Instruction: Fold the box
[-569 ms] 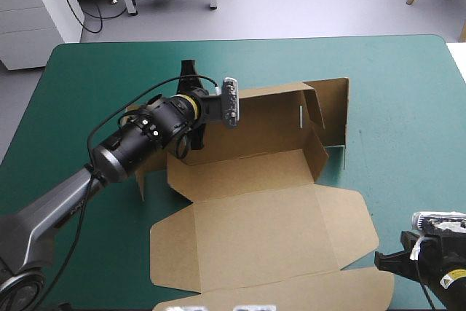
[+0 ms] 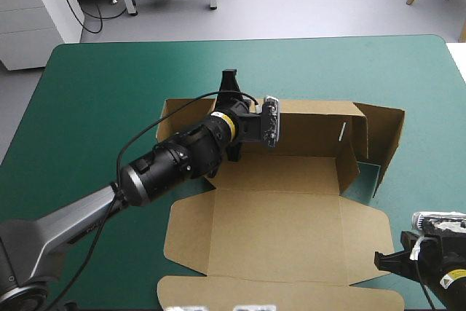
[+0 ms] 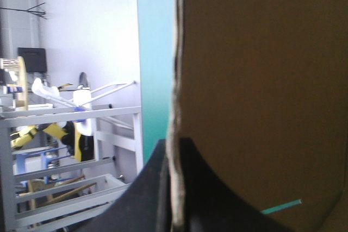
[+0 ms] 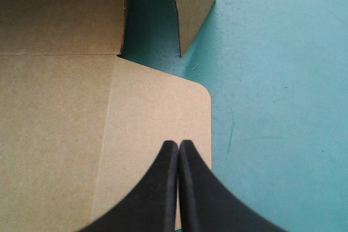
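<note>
The brown box lies in the middle of the table, with its lid panel flat toward the near edge, its back wall raised and a right side flap standing. My left gripper comes over the back wall's top edge. In the left wrist view it is shut on that edge, and the board fills the view beside it. My right gripper sits low at the near right corner. Its fingers are shut in one arch over the lid's rounded corner flap, holding nothing.
Bare teal-green cover surrounds the box, wide at the left and the far side. More cover lies open beside my right gripper, toward the table's right edge.
My left gripper has moved right along the table with the box's back wall, and the whole box has shifted right and stands squarer. The right gripper has not moved.
</note>
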Controlling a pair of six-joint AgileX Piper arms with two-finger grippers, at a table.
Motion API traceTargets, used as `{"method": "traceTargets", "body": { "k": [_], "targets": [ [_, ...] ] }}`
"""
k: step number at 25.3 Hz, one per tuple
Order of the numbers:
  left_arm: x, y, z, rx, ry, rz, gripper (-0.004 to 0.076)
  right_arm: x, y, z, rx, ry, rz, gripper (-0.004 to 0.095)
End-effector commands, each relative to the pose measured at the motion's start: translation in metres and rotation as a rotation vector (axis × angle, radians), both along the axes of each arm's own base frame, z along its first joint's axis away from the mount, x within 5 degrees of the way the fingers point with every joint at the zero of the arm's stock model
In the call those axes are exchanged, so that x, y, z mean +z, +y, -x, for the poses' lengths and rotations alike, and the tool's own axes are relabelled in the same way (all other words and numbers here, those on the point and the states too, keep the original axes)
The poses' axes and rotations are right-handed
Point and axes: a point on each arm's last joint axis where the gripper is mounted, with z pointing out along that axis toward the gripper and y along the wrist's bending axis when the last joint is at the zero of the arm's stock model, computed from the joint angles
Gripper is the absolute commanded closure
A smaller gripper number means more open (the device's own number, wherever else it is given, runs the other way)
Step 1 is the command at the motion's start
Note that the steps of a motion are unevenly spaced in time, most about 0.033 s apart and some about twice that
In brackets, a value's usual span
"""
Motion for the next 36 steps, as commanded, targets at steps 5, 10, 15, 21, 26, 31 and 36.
{"method": "traceTargets", "body": {
  "k": [5,10,15,21,26,31,36],
  "targets": [
    [-0.016,-0.012,0.032,-0.020,-0.235,0.034,0.0734,0.011,-0.001,-0.004,-0.008,-0.071,0.007,0.0927],
    [-0.040,-0.011,0.046,-0.007,-0.261,-0.064,0.0734,0.011,-0.001,-0.004,-0.008,-0.071,0.007,0.0925],
    [-0.043,-0.011,0.048,-0.007,-0.259,-0.076,0.0734,0.010,-0.001,-0.005,-0.008,-0.067,0.007,0.0784],
    [-0.043,-0.011,0.048,-0.009,-0.264,-0.078,0.0734,0.009,-0.001,-0.009,-0.008,-0.045,0.006,0.0288],
    [-0.041,-0.011,0.048,-0.016,-0.285,-0.087,0.0734,0.009,-0.001,-0.010,-0.008,-0.037,0.005,0.0172],
    [-0.041,-0.011,0.048,-0.010,-0.286,-0.086,0.0734,0.009,-0.001,-0.011,-0.030,-0.040,-0.022,0.0251],
    [-0.041,-0.011,0.048,-0.010,-0.286,-0.086,0.0734,0.019,-0.003,-0.023,-0.111,-0.048,-0.109,0.0273]
  ]
}}
